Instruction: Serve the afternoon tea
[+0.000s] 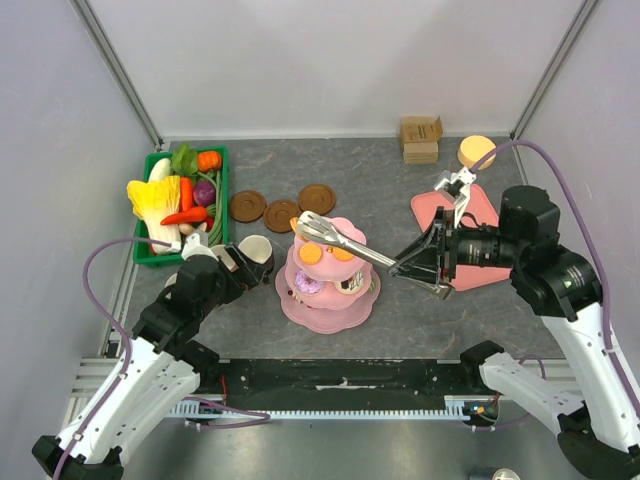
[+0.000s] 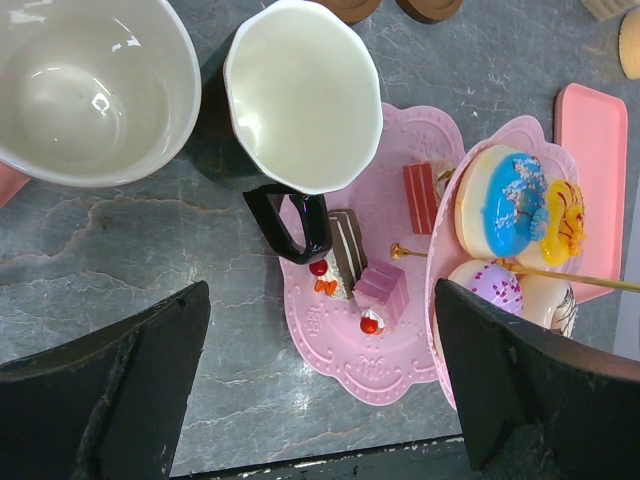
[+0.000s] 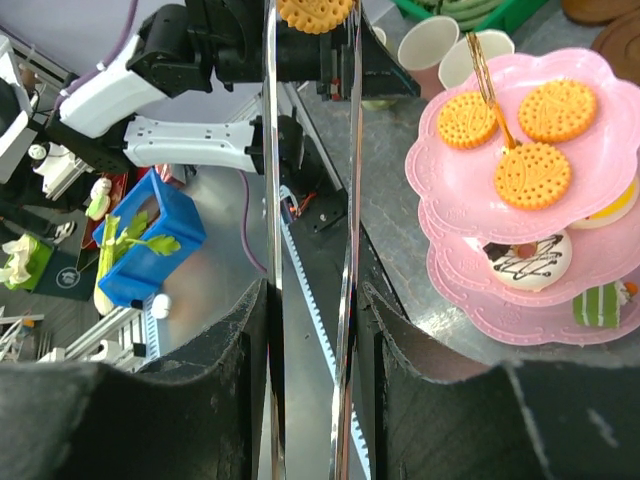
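The pink tiered stand (image 1: 300, 308) (image 3: 440, 170) holds three orange biscuits (image 3: 533, 175) on top, donuts (image 2: 500, 200) on the middle tier and cake bits (image 2: 382, 292) at the bottom. My right gripper (image 1: 425, 262) (image 3: 315, 300) is shut on metal tongs (image 1: 345, 243) (image 3: 350, 150). The tong tips pinch another orange biscuit (image 3: 315, 12) over the stand's far left side. My left gripper (image 1: 228, 258) (image 2: 320, 380) hangs open and empty over the table, left of the stand. Ahead of it stand a dark mug (image 2: 305, 95) and a pale mug (image 2: 90, 85).
Three brown saucers (image 1: 282, 215) lie behind the stand. A green basket of toy vegetables (image 1: 180, 200) sits at the far left. A pink tray (image 1: 478, 272) lies under the right arm, with a yellow disc (image 1: 477, 152) and cardboard boxes (image 1: 420, 138) behind it.
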